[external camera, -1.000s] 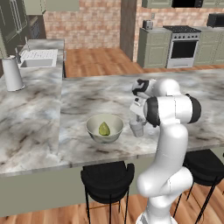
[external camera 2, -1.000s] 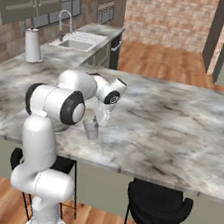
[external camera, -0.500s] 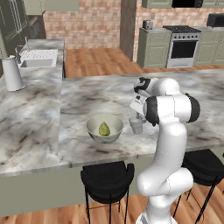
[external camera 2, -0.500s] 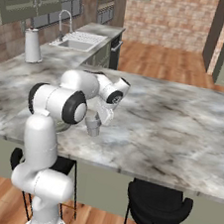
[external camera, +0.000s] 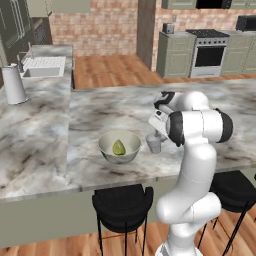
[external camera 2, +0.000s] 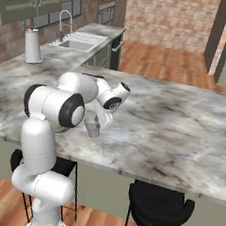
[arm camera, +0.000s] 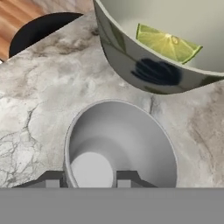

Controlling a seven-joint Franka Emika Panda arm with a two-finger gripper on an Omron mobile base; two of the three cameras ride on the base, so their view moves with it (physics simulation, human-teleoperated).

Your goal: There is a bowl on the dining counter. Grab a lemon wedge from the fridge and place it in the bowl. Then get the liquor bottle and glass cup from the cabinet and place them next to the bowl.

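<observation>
Since a second ago the cup (external camera: 154, 143) and the gripper (arm camera: 85, 178) have barely moved; the cup still seems to stand on the counter (external camera: 90, 115), just right of the bowl (external camera: 119, 146).

The lemon (arm camera: 168, 43) lies in the bowl, so that step reads as done, and no bottle is visible on the counter.

The main risk, as I judge it, is in letting go. One fingertip sits inside the cup and the other outside its wall, so a sideways or tilted withdrawal could drag the rim, tip the cup or knock it against the bowl, which is close by. If the cup is not quite down, opening now would drop it and it might roll. A straight lift along the cup's axis seems safest.

In the hand view the two tips straddle the near wall of the cup, set narrowly apart. They look closed on that wall, though the contact itself is cut off at the picture's lower edge.
</observation>
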